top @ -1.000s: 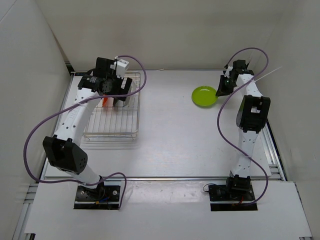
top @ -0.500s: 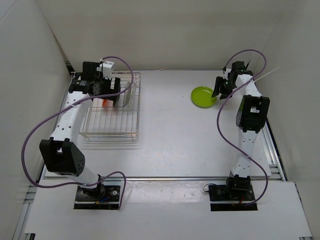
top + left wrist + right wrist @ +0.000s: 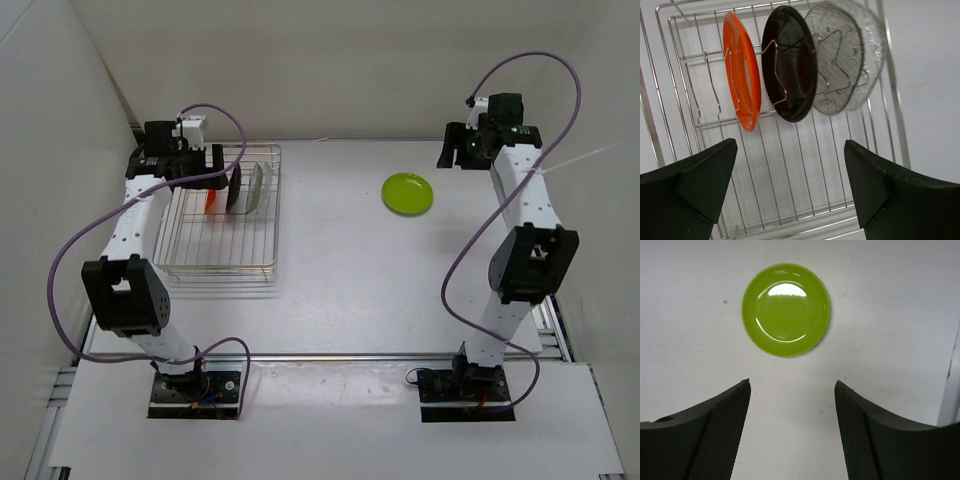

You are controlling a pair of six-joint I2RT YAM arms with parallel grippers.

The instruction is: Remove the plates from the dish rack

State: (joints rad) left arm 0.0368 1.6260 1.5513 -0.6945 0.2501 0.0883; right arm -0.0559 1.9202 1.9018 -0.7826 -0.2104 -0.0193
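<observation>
A robotics lab test cell: two robot arms bolted to a bare white table, boxed in by plain white walls, with metal frame rails and loose purple cables.

Flat matte white table; plain white panel walls at 9, 12, 3 o'clock; silver aluminium rail at 6 o'clock edge; even, soft light.

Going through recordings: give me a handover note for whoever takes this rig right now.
Left gripper: open, empty, over the dish rack.
Right gripper: open, empty, near the lime green plate, not touching it.
Done: lime green plate lies flat on the table.
Left: orange plate, black plate and two clear glass plates stand on edge in the rack; four to unload.
</observation>
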